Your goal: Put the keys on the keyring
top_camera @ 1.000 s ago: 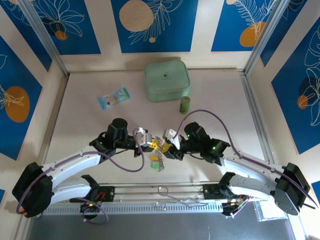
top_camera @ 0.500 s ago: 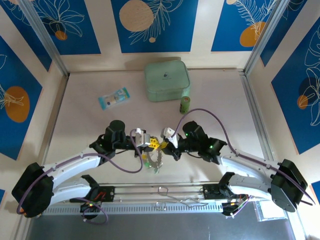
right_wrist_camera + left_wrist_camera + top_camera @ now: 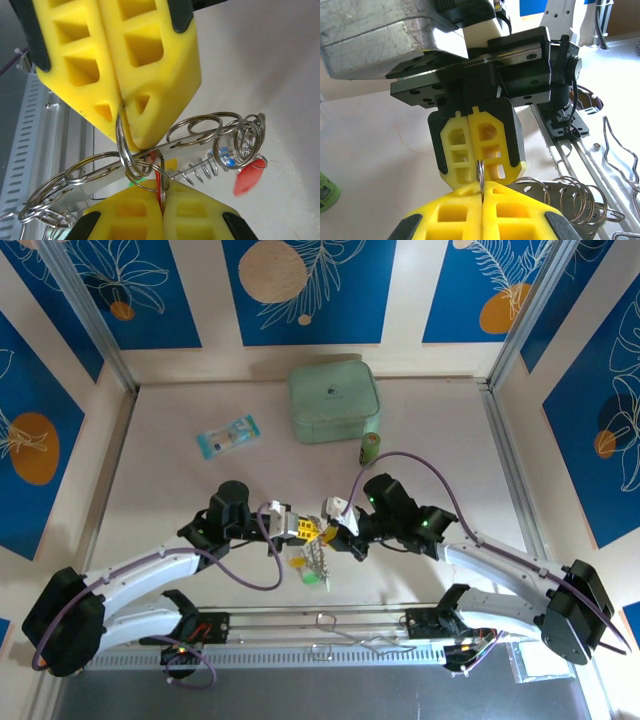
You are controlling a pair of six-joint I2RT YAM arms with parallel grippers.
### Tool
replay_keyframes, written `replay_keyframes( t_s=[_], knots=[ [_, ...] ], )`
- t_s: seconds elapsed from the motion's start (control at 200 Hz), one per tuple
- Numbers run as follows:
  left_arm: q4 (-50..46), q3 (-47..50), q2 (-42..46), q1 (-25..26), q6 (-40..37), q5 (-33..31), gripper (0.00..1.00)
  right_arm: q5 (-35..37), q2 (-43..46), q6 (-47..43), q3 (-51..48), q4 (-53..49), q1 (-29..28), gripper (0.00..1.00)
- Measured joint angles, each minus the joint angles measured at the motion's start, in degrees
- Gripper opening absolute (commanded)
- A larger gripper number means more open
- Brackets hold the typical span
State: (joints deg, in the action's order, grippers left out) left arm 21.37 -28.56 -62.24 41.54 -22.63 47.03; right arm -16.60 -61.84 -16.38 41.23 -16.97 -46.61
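Observation:
My left gripper is shut on a thin silvery ring of the keyring, a metal strip hung with several split rings and a coiled spring. My right gripper faces it tip to tip and is shut on a small ring together with a red key. The left fingers show in the right wrist view, with their ring pinched at the tips. Other keys dangle from the strip: a red head, a blue one. From above, both grippers meet mid-table and the bunch hangs below them.
A mint-green square case sits at the back, a green bottle just in front of it, and a small blue packet to the left. A metal rail runs along the near edge between the arm bases.
The right jaws have shut on the small ring and red key. Both wrists have shifted slightly, and the hanging bunch has swung a little.

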Motion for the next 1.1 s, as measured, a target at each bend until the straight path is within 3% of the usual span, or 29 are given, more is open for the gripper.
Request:
replay_keyframes(
  t_s=[0.38,0.77,1.1],
  knots=[
    [-2.2,-0.1,-0.1,0.0,-1.5,0.7,0.0,-6.4,-7.0,-4.6,3.8,-4.1,2.8,0.0],
    [-3.5,-2.1,-0.1,0.0,-3.5,0.8,0.0,-7.6,0.9,-3.6,3.1,-3.4,6.0,0.0],
    [-3.8,-2.1,-0.1,0.0,-3.2,1.0,0.0,-8.5,-4.6,-3.6,3.8,-4.8,4.9,0.0]
  ],
)
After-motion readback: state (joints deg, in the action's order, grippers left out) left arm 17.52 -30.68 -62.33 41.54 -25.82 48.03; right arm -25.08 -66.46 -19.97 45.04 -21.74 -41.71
